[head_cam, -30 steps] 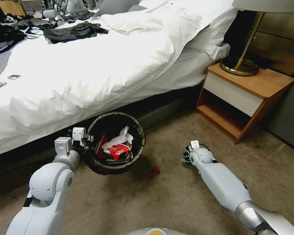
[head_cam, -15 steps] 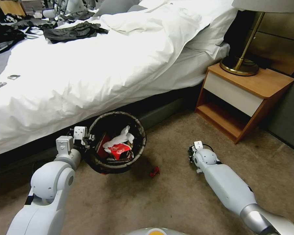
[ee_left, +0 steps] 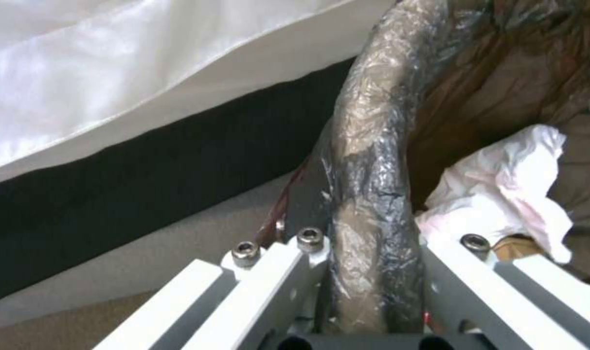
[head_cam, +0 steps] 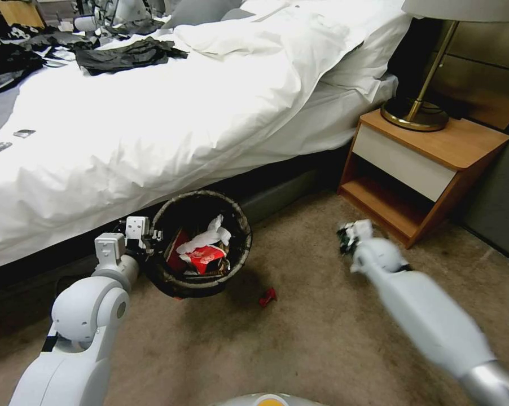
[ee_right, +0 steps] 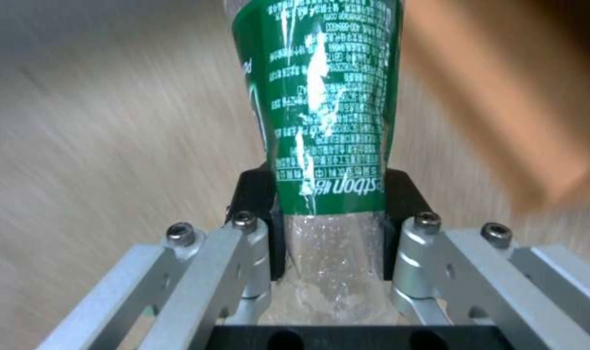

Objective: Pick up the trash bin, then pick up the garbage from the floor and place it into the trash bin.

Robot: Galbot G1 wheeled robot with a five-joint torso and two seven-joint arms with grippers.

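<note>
Green bottle (ee_right: 324, 97) between right gripper's (ee_right: 330, 228) jaws

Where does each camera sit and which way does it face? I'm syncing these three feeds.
Head: high up, facing down at the floor beside a bed; both arms show.
Left wrist: along the left gripper, clamped on the trash bin rim.
Right wrist: along the right gripper, holding a green bottle.
Shared: head and left wrist show the bin and its white tissue.
</note>
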